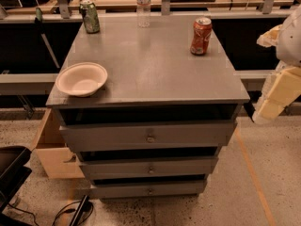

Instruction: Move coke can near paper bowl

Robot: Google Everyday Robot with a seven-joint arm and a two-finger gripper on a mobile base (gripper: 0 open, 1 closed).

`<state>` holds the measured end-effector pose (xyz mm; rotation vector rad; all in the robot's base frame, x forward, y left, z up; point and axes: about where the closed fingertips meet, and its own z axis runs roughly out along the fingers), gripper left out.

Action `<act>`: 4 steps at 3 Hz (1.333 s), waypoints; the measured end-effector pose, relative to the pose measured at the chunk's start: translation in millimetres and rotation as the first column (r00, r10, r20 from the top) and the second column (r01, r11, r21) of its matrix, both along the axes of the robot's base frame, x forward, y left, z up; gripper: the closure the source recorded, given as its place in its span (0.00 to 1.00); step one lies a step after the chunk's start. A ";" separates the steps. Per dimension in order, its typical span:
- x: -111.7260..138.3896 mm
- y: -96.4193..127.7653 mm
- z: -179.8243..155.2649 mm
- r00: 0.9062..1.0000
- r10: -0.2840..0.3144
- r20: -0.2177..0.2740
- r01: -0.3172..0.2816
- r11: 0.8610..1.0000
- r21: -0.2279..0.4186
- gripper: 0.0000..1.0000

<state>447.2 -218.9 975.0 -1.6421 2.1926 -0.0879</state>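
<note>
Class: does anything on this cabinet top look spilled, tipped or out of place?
Nothing stands out. The coke can, green can and bottle stand upright; the paper bowl sits near the front-left corner; the gripper hangs right of the cabinet.

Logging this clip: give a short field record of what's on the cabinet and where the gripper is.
surface: grey cabinet
coke can: upright, back right
paper bowl: front left corner
green can: back left
bottle: back centre
gripper: right of the cabinet, apart from the coke can
task state: coke can and paper bowl far apart
</note>
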 end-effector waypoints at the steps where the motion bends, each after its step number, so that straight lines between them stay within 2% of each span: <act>1: 13.8 -12.9 -25.8 0.996 -0.077 0.051 0.067 0.982 0.175 0.00; 2: 43.5 -17.1 -36.9 0.982 -0.130 0.138 0.071 0.927 0.368 0.00; 3: 81.7 -13.5 -24.7 0.945 -0.174 0.279 0.010 0.862 0.506 0.00; 4: 99.1 -14.8 -10.3 0.913 -0.215 0.348 0.001 0.852 0.523 0.00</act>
